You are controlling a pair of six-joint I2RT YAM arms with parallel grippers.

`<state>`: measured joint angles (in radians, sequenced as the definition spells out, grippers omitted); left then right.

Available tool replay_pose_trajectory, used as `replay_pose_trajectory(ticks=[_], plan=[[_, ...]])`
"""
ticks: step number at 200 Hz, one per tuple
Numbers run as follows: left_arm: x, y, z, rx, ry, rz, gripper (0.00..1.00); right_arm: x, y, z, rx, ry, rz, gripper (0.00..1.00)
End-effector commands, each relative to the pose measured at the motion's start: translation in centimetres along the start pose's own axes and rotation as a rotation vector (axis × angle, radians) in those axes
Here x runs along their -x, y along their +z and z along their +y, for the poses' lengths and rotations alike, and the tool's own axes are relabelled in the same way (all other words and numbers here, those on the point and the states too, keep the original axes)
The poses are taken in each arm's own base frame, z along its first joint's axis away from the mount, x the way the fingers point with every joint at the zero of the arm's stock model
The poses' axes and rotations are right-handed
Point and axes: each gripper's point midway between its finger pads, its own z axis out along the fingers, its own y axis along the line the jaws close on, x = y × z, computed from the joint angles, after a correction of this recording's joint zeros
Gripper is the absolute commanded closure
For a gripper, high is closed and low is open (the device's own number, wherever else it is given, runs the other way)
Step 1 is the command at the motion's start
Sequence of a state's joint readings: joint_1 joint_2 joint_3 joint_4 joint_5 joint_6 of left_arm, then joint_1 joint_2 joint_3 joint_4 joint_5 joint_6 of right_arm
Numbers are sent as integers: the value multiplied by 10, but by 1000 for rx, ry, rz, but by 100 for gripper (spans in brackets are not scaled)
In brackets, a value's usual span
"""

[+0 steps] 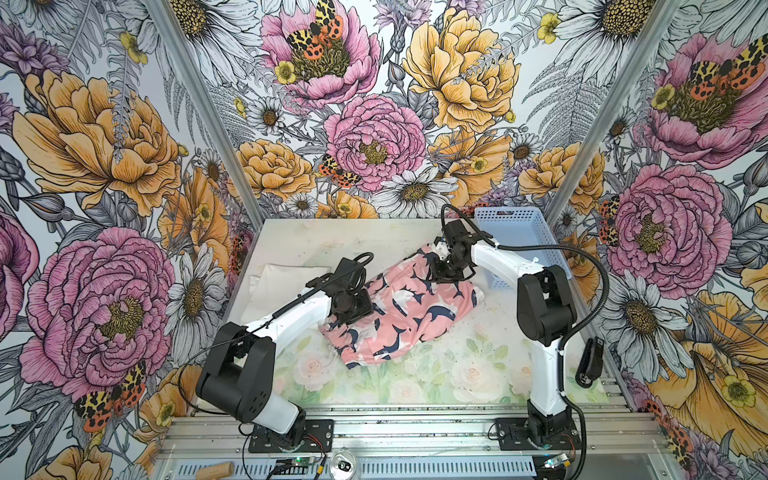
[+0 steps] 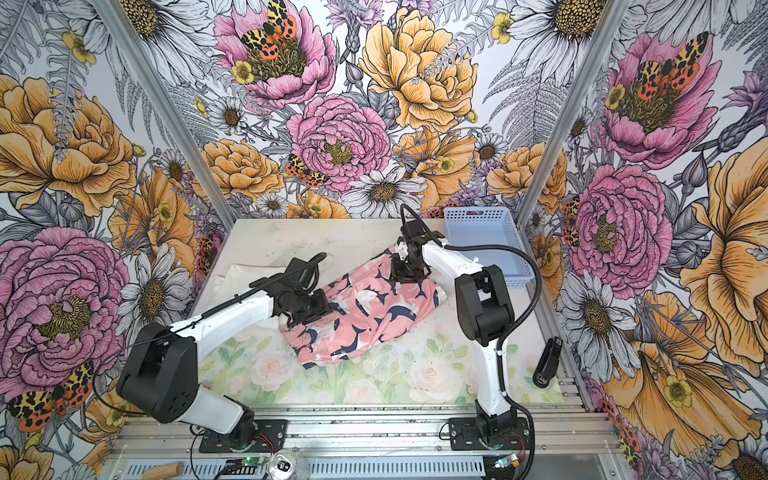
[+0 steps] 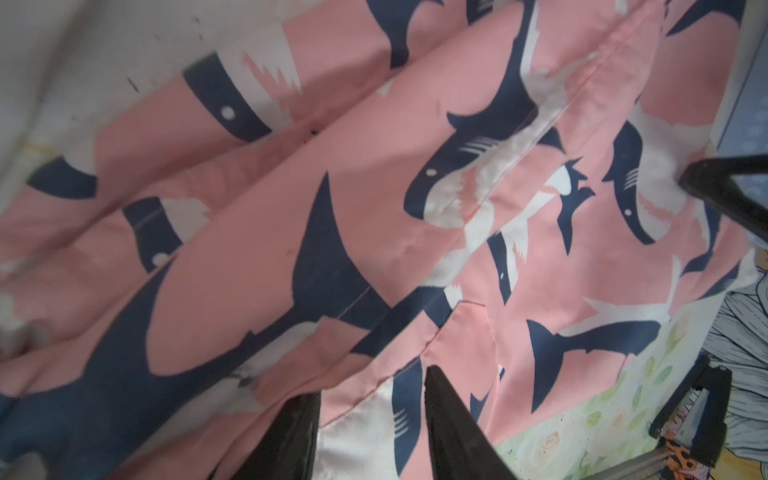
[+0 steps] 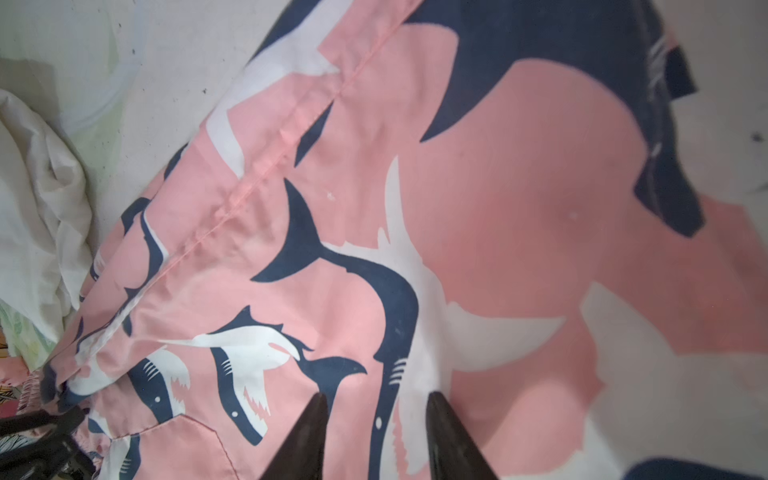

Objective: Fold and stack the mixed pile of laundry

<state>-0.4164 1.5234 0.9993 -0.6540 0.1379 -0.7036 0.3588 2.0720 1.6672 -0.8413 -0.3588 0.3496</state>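
Pink cloth (image 1: pixel 409 316) lies rumpled mid tabletop (image 1: pixel 457 365); white cloth (image 1: pixel 266 284) sits bunched at the left. L pincer (image 3: pixel 370 382) and R pincer (image 4: pixel 378 395) are both half open, tips at the pink cloth. Can't tell if they grip it.

Both arms are the same build: left arm (image 1: pixel 291 320) and right arm (image 1: pixel 494 255) have glossy white links and chunky matte-black joint housings. Ribbed black cable conduit (image 1: pixel 607 291) loops off the right one, thin black wire (image 1: pixel 291 302) along the left. Black base plates (image 1: pixel 320 432) with screws. Pincer fingers (image 4: pixel 303 436) are dark, tapered wedges.
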Motion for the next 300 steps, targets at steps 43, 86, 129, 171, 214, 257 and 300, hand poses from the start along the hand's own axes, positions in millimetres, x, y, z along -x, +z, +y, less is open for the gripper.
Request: replay_pose_trajectory(ticks=[43, 86, 129, 171, 214, 257, 300], plan=[[53, 19, 26, 94, 49, -91, 57, -9, -32, -12, -37, 10, -89, 59], [43, 40, 42, 131, 51, -39, 58, -20, -41, -43, -110, 51, -105, 58], [37, 34, 56, 163, 60, -53, 58, -24, -33, -93, -197, 107, -106, 59], [33, 43, 71, 201, 92, -25, 58, -26, -14, -123, -271, 134, -83, 58], [41, 41, 71, 206, 115, -37, 57, -35, -2, -139, -328, 151, -48, 58], [53, 16, 37, 112, 162, -85, 46, -37, -37, -126, -354, 122, -110, 58], [54, -23, -5, 27, 205, -134, 40, -33, -60, -97, -358, 44, -160, 56]])
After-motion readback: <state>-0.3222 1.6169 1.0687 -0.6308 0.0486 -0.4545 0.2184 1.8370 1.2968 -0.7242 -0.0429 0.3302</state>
